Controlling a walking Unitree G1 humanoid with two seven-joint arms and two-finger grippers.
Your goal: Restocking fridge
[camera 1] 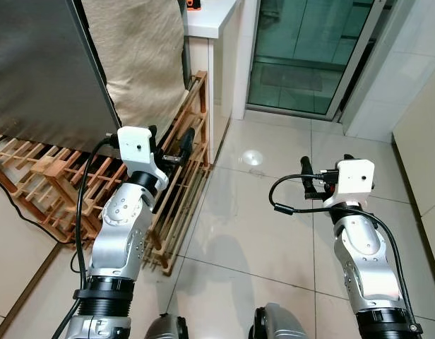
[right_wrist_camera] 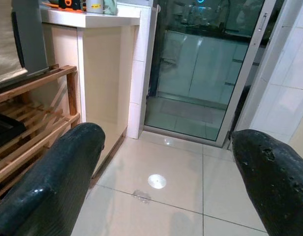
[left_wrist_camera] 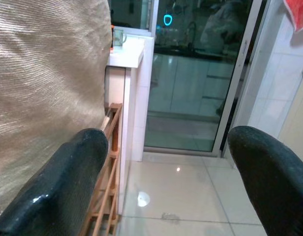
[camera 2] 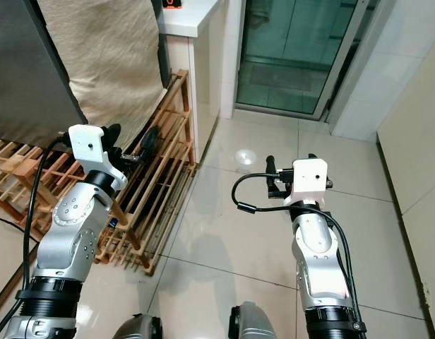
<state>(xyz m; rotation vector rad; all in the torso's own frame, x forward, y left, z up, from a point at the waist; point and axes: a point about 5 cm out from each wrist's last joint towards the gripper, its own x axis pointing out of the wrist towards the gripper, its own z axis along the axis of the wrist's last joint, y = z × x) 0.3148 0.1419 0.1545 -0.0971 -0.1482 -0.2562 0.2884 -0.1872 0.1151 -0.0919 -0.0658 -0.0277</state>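
Glossy pale floor tiles (camera 1: 274,233) are seen before a glass door (camera 1: 309,49), w/ a wooden slatted rack (camera 1: 76,183) at left under a beige cloth (camera 1: 140,49) and a grey fridge panel (camera 1: 41,70). Both silver arms are raised, bent at the elbow, forearms upward. Left gripper (left_wrist_camera: 171,182) is held over the rack's end, fingers (left_wrist_camera: 68,182) spread wide, nothing between. Right gripper (right_wrist_camera: 166,182) is held over bare floor, fingers (right_wrist_camera: 53,177) likewise apart, empty. Wrist views add a white tabletop (right_wrist_camera: 97,17) carrying a cup (left_wrist_camera: 118,36) and small orange items (right_wrist_camera: 68,4); head views give just its edge. No stock item can be made out.
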